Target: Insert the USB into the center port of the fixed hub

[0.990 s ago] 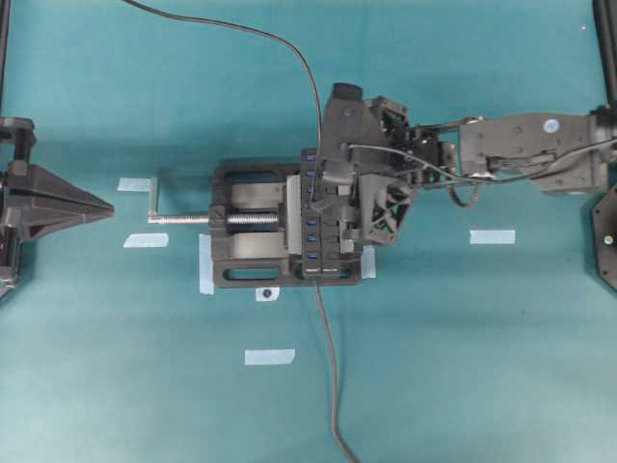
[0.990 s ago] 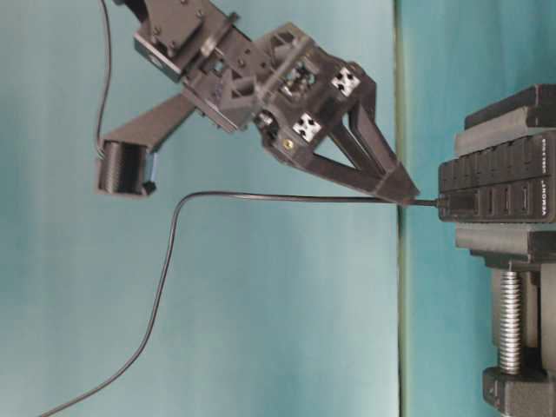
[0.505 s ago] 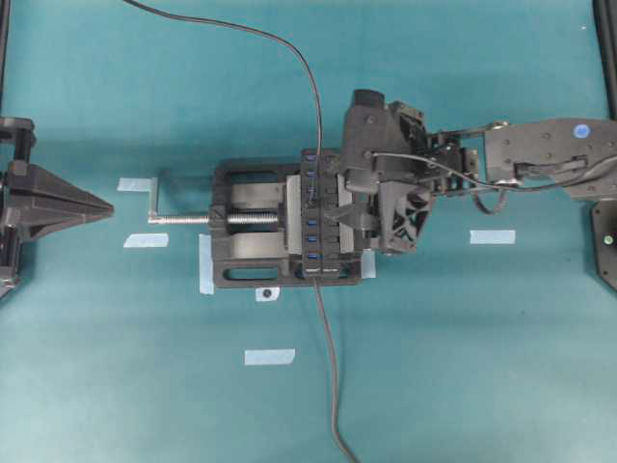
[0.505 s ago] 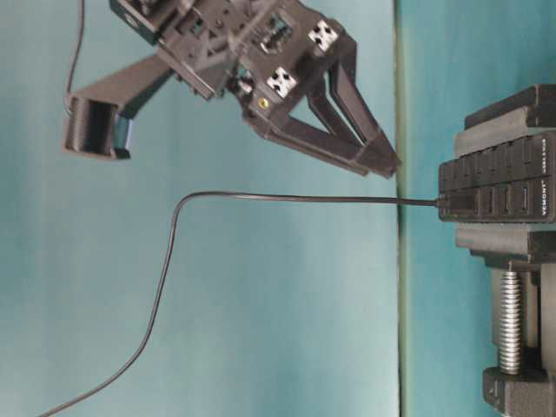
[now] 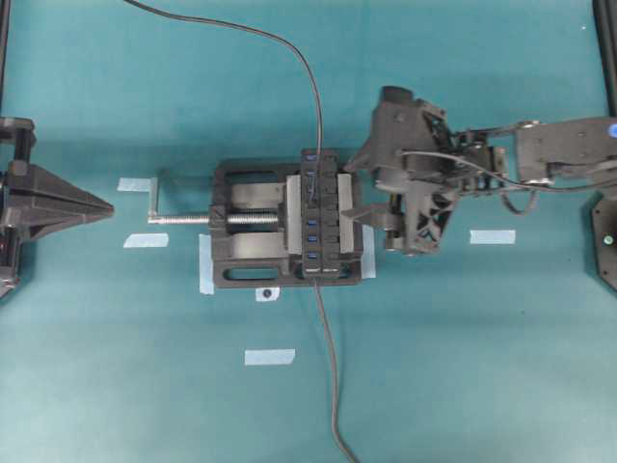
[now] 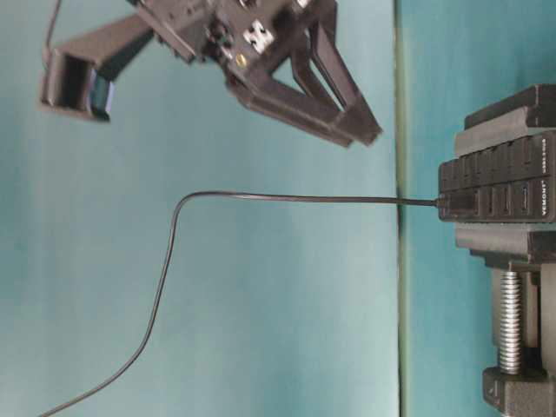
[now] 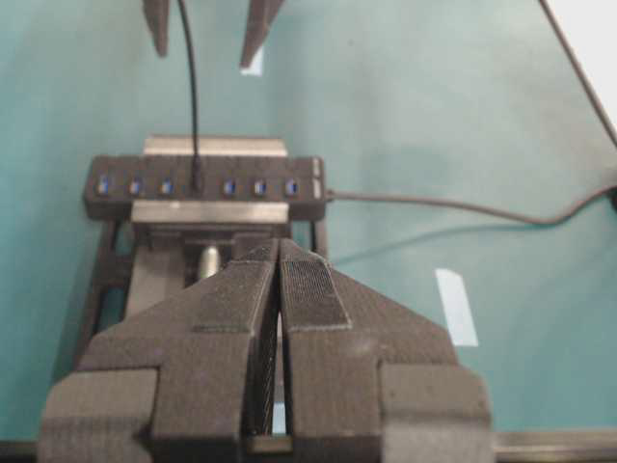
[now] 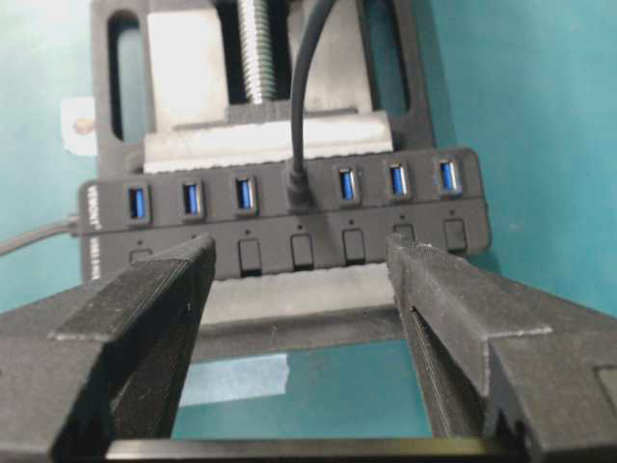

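The USB sits plugged into the center port of the fixed hub, with three blue slots showing on each side of it. Its thin cable runs straight out from the plug, then bends and trails off across the worktop. The hub is held in a black vise with a silver screw; the hub's thicker grey cable leaves its end toward the near edge of the overhead view.

The right tool stands wide apart and holds nothing. A second ago its fingers were down at the plug, almost touching the hub; now it has pulled back clear of the hub, and in the table-level view its fingertips hang well away from the cable. In the overhead view the arm has withdrawn to the right, just beside the vise rather than over it.

The left tool has its fingers pressed together, empty, and has not moved; it rests well apart from the vise, pointing at the screw's handle. Strips of pale tape lie on the worktop around the vise.
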You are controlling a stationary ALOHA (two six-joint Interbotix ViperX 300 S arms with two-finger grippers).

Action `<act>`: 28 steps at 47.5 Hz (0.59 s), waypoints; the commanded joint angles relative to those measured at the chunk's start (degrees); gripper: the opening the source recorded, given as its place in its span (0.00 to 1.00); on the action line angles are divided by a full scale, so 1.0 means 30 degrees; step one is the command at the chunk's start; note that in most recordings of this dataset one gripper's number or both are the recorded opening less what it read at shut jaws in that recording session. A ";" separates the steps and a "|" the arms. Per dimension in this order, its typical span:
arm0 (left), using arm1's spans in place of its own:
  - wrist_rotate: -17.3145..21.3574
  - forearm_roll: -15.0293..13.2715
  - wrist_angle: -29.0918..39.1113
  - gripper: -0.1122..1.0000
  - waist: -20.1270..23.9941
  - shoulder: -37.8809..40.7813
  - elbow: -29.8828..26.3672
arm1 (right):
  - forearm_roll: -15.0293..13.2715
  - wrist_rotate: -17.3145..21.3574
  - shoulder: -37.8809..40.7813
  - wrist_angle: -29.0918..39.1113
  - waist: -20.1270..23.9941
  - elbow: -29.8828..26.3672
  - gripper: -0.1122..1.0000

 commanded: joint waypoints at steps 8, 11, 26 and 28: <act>-0.0059 0.0029 -0.0088 0.10 0.0088 0.0117 -0.0234 | 0.0000 0.0205 -0.1348 -0.0967 0.0059 0.0586 0.80; -0.0059 0.0000 -0.0088 0.10 0.0088 0.0088 -0.0234 | 0.0000 0.0205 -0.1553 -0.1172 0.0059 0.0791 0.80; -0.0059 0.0000 -0.0088 0.10 0.0088 0.0088 -0.0234 | 0.0000 0.0205 -0.2285 -0.1670 0.0176 0.1641 0.80; -0.0059 0.0000 -0.0088 0.10 0.0088 0.0117 -0.0234 | 0.0000 0.0205 -0.2344 -0.1670 0.0205 0.1729 0.80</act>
